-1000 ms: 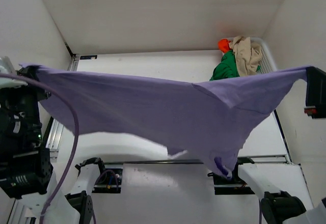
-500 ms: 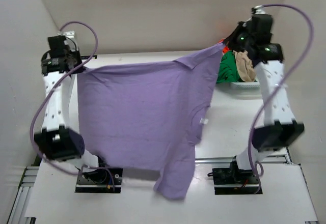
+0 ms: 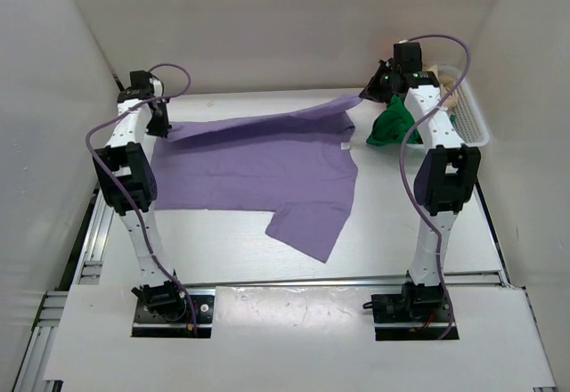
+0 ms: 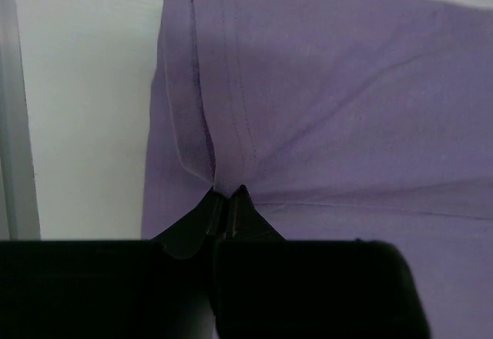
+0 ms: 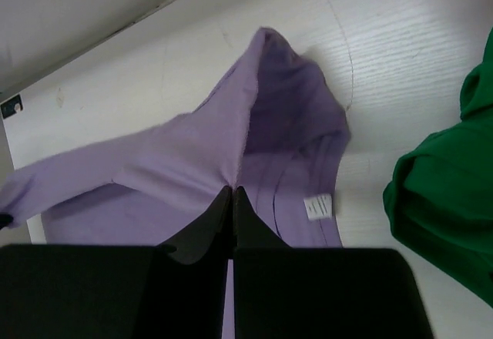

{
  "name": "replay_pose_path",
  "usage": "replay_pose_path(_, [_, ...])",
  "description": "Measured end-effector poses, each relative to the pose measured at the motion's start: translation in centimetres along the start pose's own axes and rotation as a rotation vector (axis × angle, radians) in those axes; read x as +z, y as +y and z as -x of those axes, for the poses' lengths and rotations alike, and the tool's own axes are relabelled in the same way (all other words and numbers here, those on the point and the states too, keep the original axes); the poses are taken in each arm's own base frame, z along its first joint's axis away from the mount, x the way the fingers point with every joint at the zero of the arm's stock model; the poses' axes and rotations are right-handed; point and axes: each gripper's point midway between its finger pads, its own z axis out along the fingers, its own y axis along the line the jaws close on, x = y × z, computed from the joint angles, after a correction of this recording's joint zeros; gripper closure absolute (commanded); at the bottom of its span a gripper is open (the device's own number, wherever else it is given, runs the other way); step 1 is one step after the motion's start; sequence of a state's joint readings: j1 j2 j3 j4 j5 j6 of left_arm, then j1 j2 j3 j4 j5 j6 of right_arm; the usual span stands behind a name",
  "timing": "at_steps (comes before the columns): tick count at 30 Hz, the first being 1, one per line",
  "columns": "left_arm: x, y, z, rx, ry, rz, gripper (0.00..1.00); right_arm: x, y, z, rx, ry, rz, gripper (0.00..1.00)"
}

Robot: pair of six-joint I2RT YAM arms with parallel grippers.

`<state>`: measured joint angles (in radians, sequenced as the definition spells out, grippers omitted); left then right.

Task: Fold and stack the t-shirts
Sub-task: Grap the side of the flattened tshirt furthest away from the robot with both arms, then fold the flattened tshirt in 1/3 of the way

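Note the white table (image 3: 401, 223) enclosed by plain white walls (image 3: 267, 27). The lilac t-shirt (image 3: 258, 165) lies spread mid-table, its far edge held off the surface. The left gripper (image 4: 226, 196) is clenched on its far-left corner and the right gripper (image 5: 233, 192) on its far-right corner. A green t-shirt (image 3: 390, 126) is bunched at far right, apparently spilling from the white basket (image 3: 472, 111), which the right arm partly screens.

You had no writing, brand or number that could be read in any of the three views. The one label you could spot was the small white tag (image 5: 316, 206) on the lilac t-shirt (image 5: 177, 162), too small and blurred to make out.
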<state>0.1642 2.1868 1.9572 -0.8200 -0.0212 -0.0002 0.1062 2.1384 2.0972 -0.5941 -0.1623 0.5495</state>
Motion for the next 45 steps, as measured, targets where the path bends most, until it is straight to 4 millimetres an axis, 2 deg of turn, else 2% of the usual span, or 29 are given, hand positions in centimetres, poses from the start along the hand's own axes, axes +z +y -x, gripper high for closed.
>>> replay_pose_path(3, [0.4, 0.0, -0.6, 0.000, 0.021, 0.000, 0.90, -0.2, -0.4, -1.2, 0.008, 0.012, 0.008, 1.00])
replay_pose_path(10, [-0.1, 0.4, -1.7, -0.005, 0.035, 0.004, 0.90, -1.7, -2.4, -8.0, 0.041, 0.137, -0.025, 1.00])
replay_pose_path(14, [0.0, 1.1, -2.0, -0.013, 0.041, 0.021, 0.90, -1.8, -2.4, -11.3, 0.052, 0.204, -0.021, 1.00])
replay_pose_path(17, [0.1, 1.4, -2.0, -0.014, 0.042, 0.036, 0.90, -1.7, -2.1, -13.0, 0.063, 0.246, -0.010, 1.00])
replay_pose_path(23, [1.3, 1.6, -1.9, -0.011, 0.051, 0.057, 0.90, -1.8, -1.7, -12.8, 0.081, 0.239, 0.002, 1.00])
replay_pose_path(28, [1.4, 1.9, -2.4, -0.009, 0.072, 0.075, 0.90, -2.2, -1.2, -12.4, 0.083, 0.225, 0.022, 1.00])
replay_pose_path(36, [1.9, 2.2, -2.6, -0.008, 0.085, 0.090, 0.90, -2.9, -1.5, -14.9, 0.107, 0.268, 0.015, 1.00])
replay_pose_path(39, [2.5, 2.5, -3.2, -0.005, 0.103, 0.109, 0.79, -2.8, -1.6, -15.6, 0.111, 0.283, 0.010, 1.00])
replay_pose_path(41, [2.8, 2.9, -3.6, -0.001, 0.120, 0.132, 0.60, -2.8, -1.4, -16.0, 0.111, 0.290, 0.010, 1.00])
replay_pose_path(42, [2.9, 3.2, -4.0, -0.001, 0.132, 0.149, 0.46, -2.8, -1.3, -16.1, 0.110, 0.292, 0.011, 1.00])
replay_pose_path(45, [2.9, 4.1, -4.5, 0.005, 0.152, 0.200, 0.36, -2.7, -0.8, -16.3, 0.104, 0.293, 0.019, 1.00])
